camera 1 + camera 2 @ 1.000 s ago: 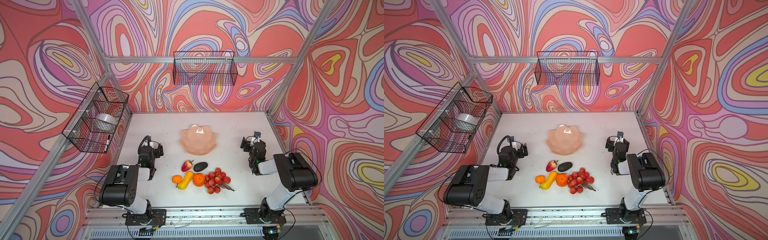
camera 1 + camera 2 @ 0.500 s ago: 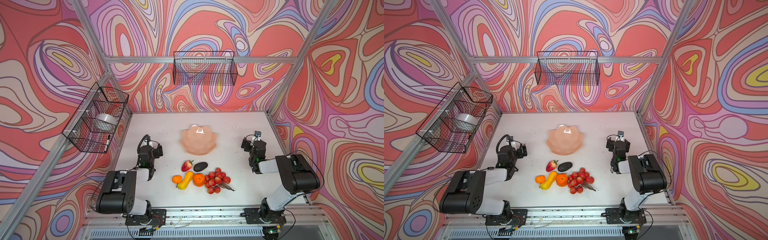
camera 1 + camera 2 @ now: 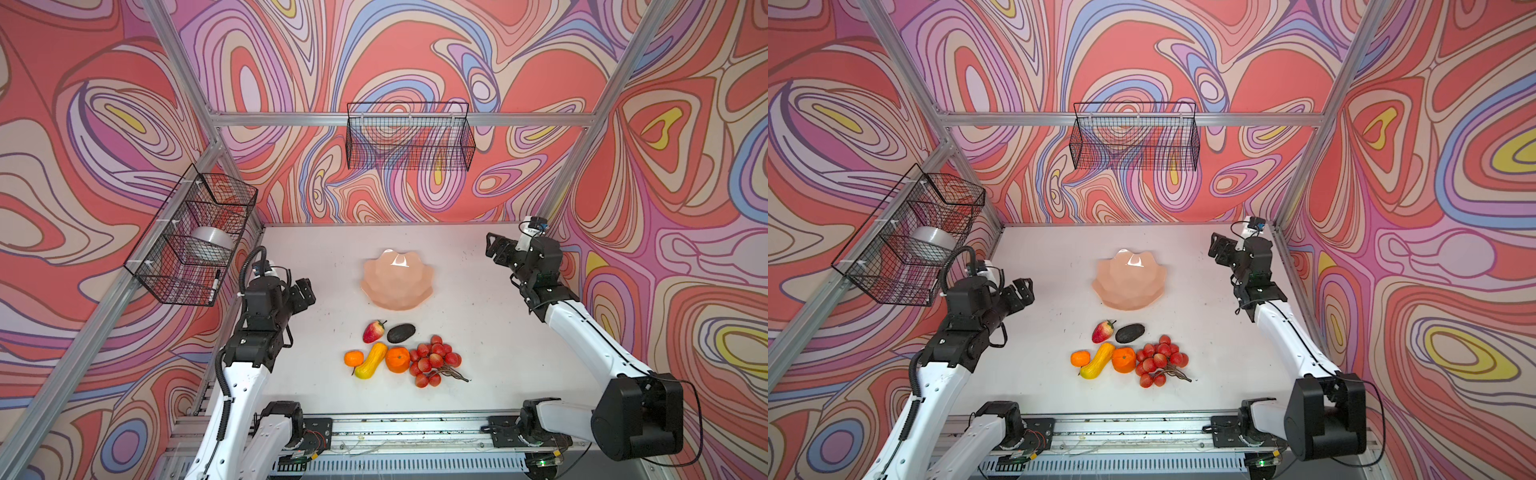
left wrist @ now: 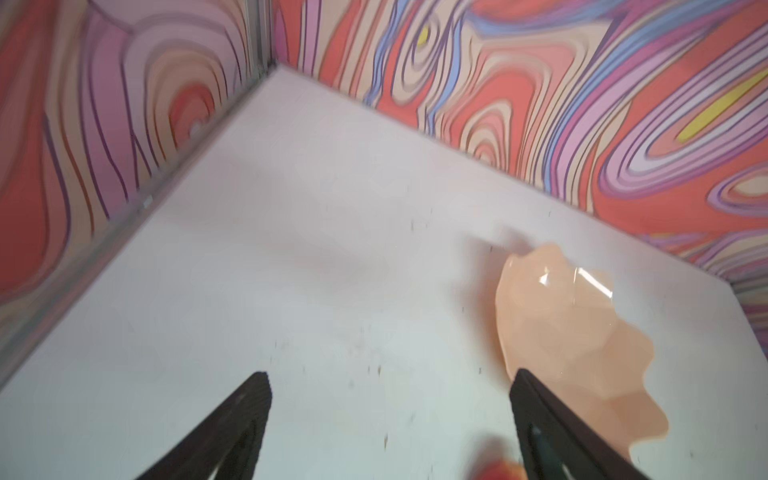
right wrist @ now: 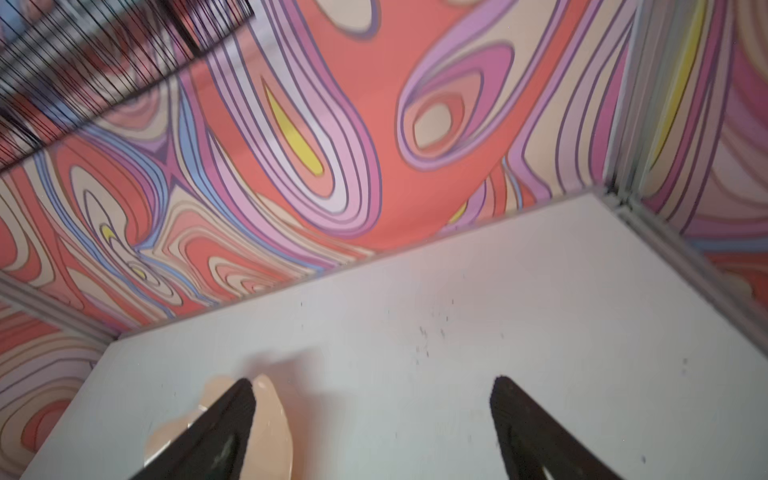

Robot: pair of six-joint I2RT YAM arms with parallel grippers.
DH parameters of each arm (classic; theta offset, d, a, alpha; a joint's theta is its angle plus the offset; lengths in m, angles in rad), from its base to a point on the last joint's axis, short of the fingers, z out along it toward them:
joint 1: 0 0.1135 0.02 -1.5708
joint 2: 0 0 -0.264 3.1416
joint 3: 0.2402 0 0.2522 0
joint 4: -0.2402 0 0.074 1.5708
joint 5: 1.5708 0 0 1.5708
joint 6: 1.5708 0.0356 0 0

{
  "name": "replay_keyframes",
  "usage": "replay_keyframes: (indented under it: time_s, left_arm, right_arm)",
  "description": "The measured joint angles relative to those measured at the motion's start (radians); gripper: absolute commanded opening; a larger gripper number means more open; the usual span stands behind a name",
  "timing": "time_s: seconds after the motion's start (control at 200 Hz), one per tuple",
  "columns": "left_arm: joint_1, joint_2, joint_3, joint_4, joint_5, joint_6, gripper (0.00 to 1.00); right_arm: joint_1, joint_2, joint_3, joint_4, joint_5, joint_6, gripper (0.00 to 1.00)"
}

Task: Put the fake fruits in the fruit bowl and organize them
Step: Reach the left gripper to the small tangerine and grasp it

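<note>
Between my two empty, wide-spread grippers, left gripper [image 3: 305, 293] and right gripper [image 3: 496, 249], the small plastic fruits [image 3: 397, 359] lie near the glossy peach-pink bowl [image 3: 397, 280]; they look light and slick, so I'd pinch each across its middle.

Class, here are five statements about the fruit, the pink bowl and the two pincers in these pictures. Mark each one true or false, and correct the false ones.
1. The bowl already holds fruit. False: it is empty.
2. The strawberry lies beside the avocado. True.
3. The left pincer grips an orange. False: it is open and holds nothing.
4. The grapes lie on the table, next to the bigger orange. True.
5. The right pincer is shut. False: it stands open, away from the fruit.
</note>
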Motion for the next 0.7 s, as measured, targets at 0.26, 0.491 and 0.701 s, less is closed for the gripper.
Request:
replay_keyframes:
  time_s: [0.26, 0.491, 0.701]
  left_arm:
    - [-0.259, -0.042, -0.050, -0.278, 0.105, -0.226, 0.84]
    - [-0.531, -0.014, -0.121, -0.303, 0.036, -0.397, 0.85]
    - [-0.662, 0.144, -0.132, -0.264, -0.014, -0.482, 0.84]
  right_arm:
    - [0.000, 0.004, -0.117, -0.157, -0.079, 0.036, 0.92]
    - [0.000, -0.010, -0.127, -0.194, -0.080, 0.031, 0.93]
    - [0.000, -0.010, -0.125, -0.198, -0.080, 0.025, 0.93]
